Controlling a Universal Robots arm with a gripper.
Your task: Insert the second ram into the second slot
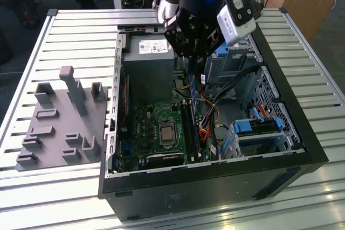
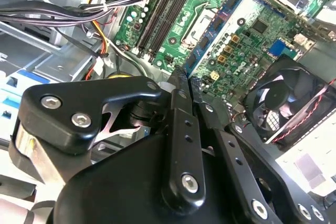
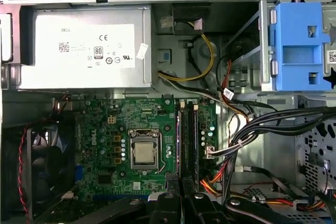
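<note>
My gripper (image 1: pixel 191 57) hangs inside the open computer case (image 1: pixel 302 133), above the motherboard. It is shut on the second ram (image 2: pixel 218 30), a thin blue board with small dark chips. The ram sticks out from between the fingertips towards the motherboard. In the exterior view the ram (image 1: pixel 191 82) shows as a narrow blue strip below the gripper. Two long dark memory slots (image 3: pixel 188 135) lie side by side next to the processor socket (image 3: pixel 143 153). The gripper (image 3: pixel 181 195) is lined up over their near end. The ram's lower edge is still above the slots (image 2: pixel 165 9).
A grey power supply (image 3: pixel 84 51) fills the case's far end. A black fan (image 2: pixel 286 98) sits beside the motherboard. Bundled cables (image 3: pixel 252 129) run close to the slots. Blue drive-bay latches (image 1: pixel 259 127) stand at the exterior view's right. A grey fixture plate (image 1: pixel 59 122) lies outside the case.
</note>
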